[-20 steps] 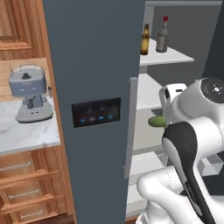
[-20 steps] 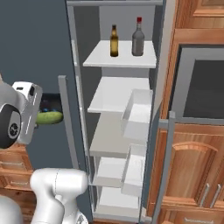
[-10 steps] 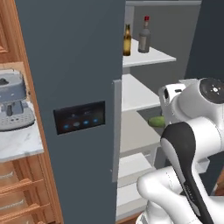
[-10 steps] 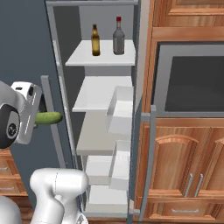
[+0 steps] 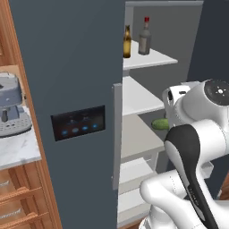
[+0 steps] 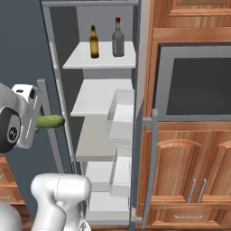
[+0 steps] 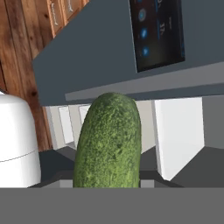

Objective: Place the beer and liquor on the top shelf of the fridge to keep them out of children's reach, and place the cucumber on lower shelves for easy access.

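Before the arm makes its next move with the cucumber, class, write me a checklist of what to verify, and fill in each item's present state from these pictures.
1. Cucumber held in the gripper: ok, it sticks out from the hand toward the fridge.
2. Fridge door open: ok, the white shelves show in both base views.
3. Beer on the top shelf: ok, upright.
4. Liquor on the top shelf: ok, upright beside the beer, apart from it.
5. Lower shelf bare for the cucumber: ok, nothing lies on it.
6. Cucumber clear of the door edge on its way in: cannot tell.
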